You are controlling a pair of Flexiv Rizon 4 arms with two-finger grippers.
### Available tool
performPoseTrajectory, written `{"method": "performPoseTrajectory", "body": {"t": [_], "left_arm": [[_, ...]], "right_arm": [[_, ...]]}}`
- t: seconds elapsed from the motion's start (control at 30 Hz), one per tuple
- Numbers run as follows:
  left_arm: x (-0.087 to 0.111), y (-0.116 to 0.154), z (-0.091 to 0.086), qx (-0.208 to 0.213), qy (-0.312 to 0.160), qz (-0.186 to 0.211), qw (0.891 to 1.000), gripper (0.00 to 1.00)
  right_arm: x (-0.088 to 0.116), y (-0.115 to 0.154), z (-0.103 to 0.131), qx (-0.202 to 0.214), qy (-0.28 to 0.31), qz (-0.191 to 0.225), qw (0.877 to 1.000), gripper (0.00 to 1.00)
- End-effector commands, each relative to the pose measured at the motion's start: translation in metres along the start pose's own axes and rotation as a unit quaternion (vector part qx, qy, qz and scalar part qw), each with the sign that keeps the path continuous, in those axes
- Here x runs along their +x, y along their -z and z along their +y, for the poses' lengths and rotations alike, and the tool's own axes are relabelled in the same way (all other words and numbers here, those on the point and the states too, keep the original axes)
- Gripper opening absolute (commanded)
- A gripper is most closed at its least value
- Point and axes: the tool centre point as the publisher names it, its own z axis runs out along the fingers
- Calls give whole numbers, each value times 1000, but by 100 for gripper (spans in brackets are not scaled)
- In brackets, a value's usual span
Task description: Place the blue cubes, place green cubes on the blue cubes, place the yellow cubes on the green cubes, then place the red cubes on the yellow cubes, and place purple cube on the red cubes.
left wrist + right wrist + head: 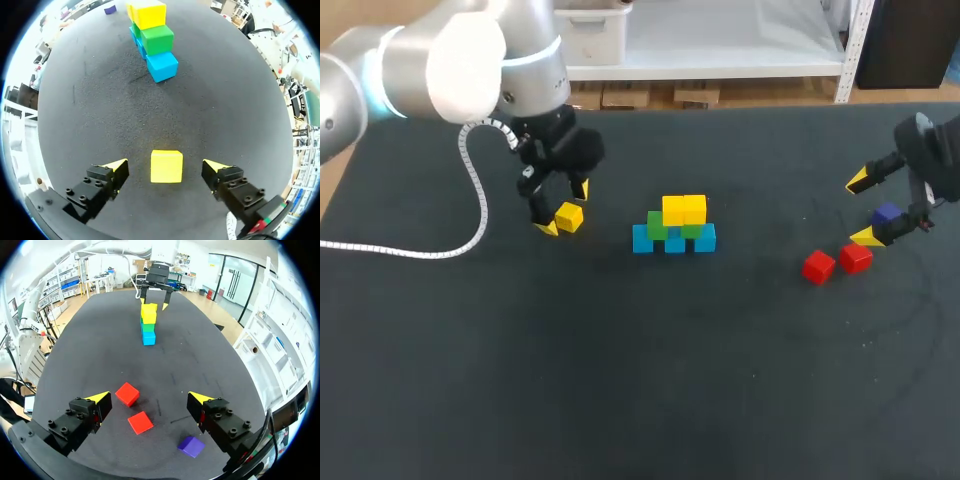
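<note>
Construction is sitting part-built near the middle of the table: blue cubes are forming the bottom row, green cubes are resting on them, and two yellow cubes are lying on top. One loose yellow cube is lying flat on the table, well apart from the blue cubes, on the left arm's side.

Left gripper is straddling this loose cube with its fingers spread wide. A clear gap is showing on each side in the wrist view, so nothing is being gripped. Right gripper is hovering at the table's right side, likewise spread and empty. The purple cube is sitting just beside one of its fingers, and two red cubes are lying near.

Handling assessment: the loose yellow cube is appearing rigid, light and smooth-faced. A pinch on two opposite side faces, centred, is looking most secure. Those faces are lying roughly square to the fingers, so little turning is looking necessary. An off-centre pinch is risking a twist in the grip.
</note>
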Motion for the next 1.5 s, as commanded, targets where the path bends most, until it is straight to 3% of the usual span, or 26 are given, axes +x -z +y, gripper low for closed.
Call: {"method": "performPoseTrajectory", "body": {"t": [0.03,0.07,0.1,0.17,0.2,0.37,0.47,0.5,0.53,0.9,1.3,1.5], "left_arm": [[2,1,-5,-7,8,-7,1000,87],[3,1,-6,-7,12,-10,1000,72],[3,1,-6,-7,14,-11,1000,67],[4,0,-6,-8,15,-12,1000,64],[4,-1,-6,-8,15,-13,1000,58],[-1,-4,-4,-8,13,-17,1000,54],[-3,-7,-3,-8,13,-19,1000,41],[-3,-7,-3,-8,13,-20,1000,33],[-4,-7,-3,-11,15,-21,1000,0],[-9,34,-13,-36,54,-29,997,0],[-51,52,-12,-14,170,-31,985,0],[-60,59,-5,-21,203,-40,978,0]], "right_arm": [[0,0,0,0,0,-1,1000,100],[0,0,0,0,0,-1,1000,100],[0,0,0,0,0,-1,1000,100],[0,0,0,0,0,-1,1000,100],[0,0,0,0,0,-1,1000,100],[0,0,0,0,0,-1,1000,100],[0,0,0,0,0,-1,1000,100],[0,0,0,0,0,-1,1000,100],[0,0,0,0,0,-1,1000,100],[0,0,0,0,0,-1,1000,100],[0,0,0,0,0,-1,1000,100],[0,0,0,0,0,-1,1000,100]]}}
